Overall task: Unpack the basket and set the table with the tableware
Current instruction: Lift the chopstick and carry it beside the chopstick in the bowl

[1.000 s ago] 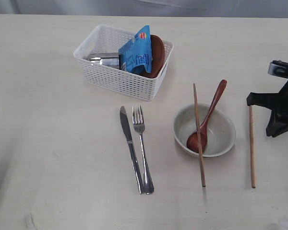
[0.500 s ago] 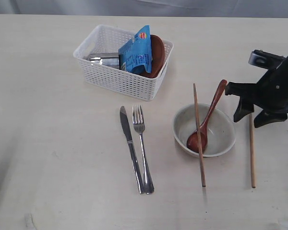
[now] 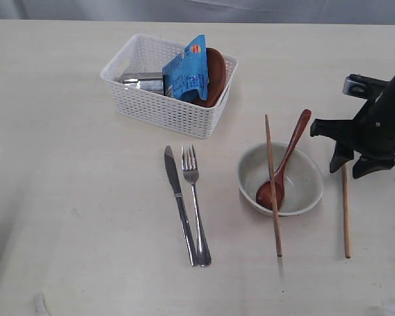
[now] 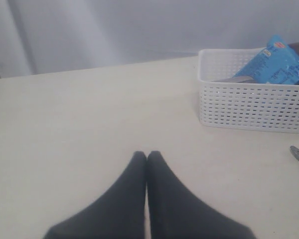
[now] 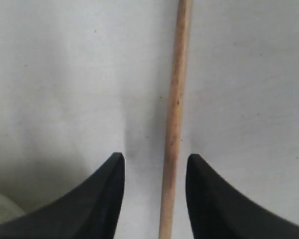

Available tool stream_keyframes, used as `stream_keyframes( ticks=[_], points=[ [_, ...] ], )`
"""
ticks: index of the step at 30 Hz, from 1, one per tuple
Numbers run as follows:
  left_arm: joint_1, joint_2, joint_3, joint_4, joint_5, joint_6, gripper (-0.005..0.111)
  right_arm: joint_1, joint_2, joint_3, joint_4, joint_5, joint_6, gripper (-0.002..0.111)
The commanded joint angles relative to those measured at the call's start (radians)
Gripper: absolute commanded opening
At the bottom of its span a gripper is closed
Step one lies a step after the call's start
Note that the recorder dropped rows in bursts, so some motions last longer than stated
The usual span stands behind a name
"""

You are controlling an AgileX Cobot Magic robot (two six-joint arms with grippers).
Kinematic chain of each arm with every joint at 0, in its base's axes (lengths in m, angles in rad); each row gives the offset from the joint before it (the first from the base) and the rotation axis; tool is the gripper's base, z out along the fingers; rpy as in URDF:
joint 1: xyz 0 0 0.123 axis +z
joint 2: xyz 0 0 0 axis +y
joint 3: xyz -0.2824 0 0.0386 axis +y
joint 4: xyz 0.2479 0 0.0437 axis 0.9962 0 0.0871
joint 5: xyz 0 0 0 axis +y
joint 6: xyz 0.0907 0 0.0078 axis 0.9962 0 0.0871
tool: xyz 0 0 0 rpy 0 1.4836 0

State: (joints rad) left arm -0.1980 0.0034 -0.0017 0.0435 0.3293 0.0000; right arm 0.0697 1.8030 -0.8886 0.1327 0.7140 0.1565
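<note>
Table [image 3: 66, 197]: pale cream. White basket [image 3: 159, 105] at top centre of exterior view. Blue packet [image 3: 186, 72] inside, red-orange logo unreadable. Bowl [image 3: 309, 191] right of centre. Loose chopstick [image 3: 345, 214] flat on table just right of bowl, long axis top-to-bottom. Right gripper [image 3: 353, 168]: jaws apart, empty, straddling chopstick's upper end. Left gripper [image 4: 147, 155]: pinched together, empty, apart from basket.

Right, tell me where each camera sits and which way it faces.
Exterior: above the table, angled down on basket and bowl; right pincer shows.
Left wrist: low over the table, facing the basket's side; shut left pincer shows.
Right wrist: pointing straight down at a chopstick; the open pincer straddles it.
Shared: exterior and right wrist both show that chopstick.
</note>
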Motion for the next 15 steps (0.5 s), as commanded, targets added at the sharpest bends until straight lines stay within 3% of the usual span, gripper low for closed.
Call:
stream_keyframes(
  ticks=[1, 6, 9, 15],
  points=[
    [0.002, -0.003, 0.002, 0.005, -0.003, 0.000, 0.000, 0.002, 0.029, 0.001, -0.029, -0.022, 0.003, 0.037],
    [0.002, -0.003, 0.002, 0.005, -0.003, 0.000, 0.000, 0.002, 0.049, 0.001, -0.031, -0.036, -0.009, 0.021],
    [0.002, -0.003, 0.002, 0.005, -0.003, 0.000, 0.000, 0.002, 0.058, 0.001, -0.031, -0.044, -0.022, 0.001],
    [0.002, -0.003, 0.002, 0.005, -0.003, 0.000, 0.000, 0.002, 0.036, -0.004, -0.034, 0.016, -0.035, 0.000]
  ],
)
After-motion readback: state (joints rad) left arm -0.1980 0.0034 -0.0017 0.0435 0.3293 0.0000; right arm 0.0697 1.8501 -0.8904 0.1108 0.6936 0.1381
